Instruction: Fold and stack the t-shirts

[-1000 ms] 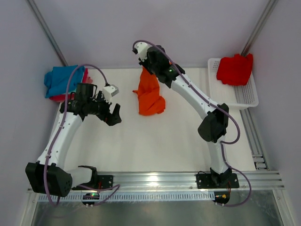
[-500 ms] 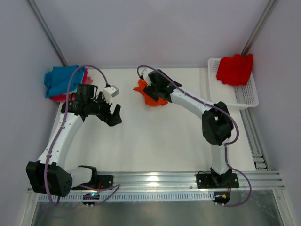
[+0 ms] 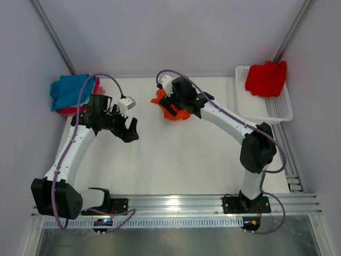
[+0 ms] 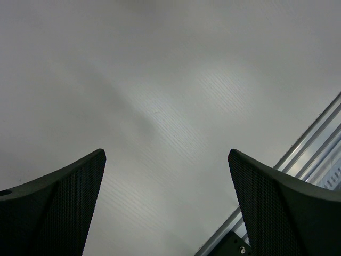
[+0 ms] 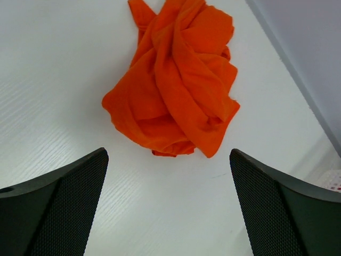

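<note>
A bright orange t-shirt (image 5: 173, 85) lies crumpled in a heap on the white table at the back middle (image 3: 168, 110). My right gripper (image 3: 177, 103) hovers over it, open and empty; in the right wrist view the gripper (image 5: 168, 153) has the heap just beyond its fingertips. My left gripper (image 3: 130, 130) is open over bare table to the left, with nothing between its fingers (image 4: 166, 153). A teal and blue t-shirt bundle (image 3: 72, 89) lies on a red-pink one (image 3: 68, 111) at the back left. A red t-shirt (image 3: 266, 78) rests in the basket.
The white mesh basket (image 3: 278, 112) stands at the back right, by the right wall. An aluminium rail (image 3: 176, 202) runs along the near edge, and it shows at the lower right of the left wrist view (image 4: 314, 144). Walls close in the sides and the back.
The right gripper held the orange t-shirt hanging, then opened; the shirt dropped into a crumpled heap and the gripper is now well above it. The left arm barely moved.
</note>
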